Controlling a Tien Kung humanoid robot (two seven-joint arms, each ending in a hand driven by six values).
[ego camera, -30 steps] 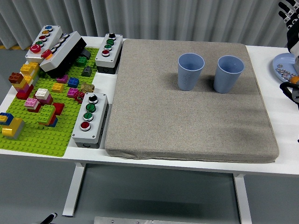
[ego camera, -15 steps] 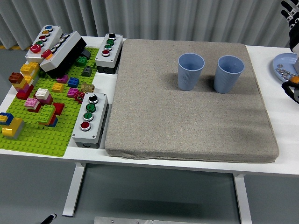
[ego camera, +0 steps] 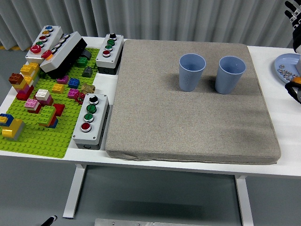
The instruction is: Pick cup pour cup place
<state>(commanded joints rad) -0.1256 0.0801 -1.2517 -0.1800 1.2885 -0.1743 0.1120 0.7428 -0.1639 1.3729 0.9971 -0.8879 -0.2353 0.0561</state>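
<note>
cups (ego camera: 192,71) (ego camera: 230,74) upright, apart | mat (ego camera: 188,122) far half | right hand (ego camera: 295,52) at edge

— How much of the right robot hand (ego camera: 294,47) is shown?
— Only a sliver at the table's right edge; its fingers cannot be judged.
— And the plate (ego camera: 284,66) there?
— Cut off; its small contents cannot be identified.

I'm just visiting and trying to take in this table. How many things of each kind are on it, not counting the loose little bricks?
Blue cups: 2
Button boxes: 4
Grey mat: 1
Green brick baseplate: 1
Blue plate: 1, at the right edge
Total: 9
</note>
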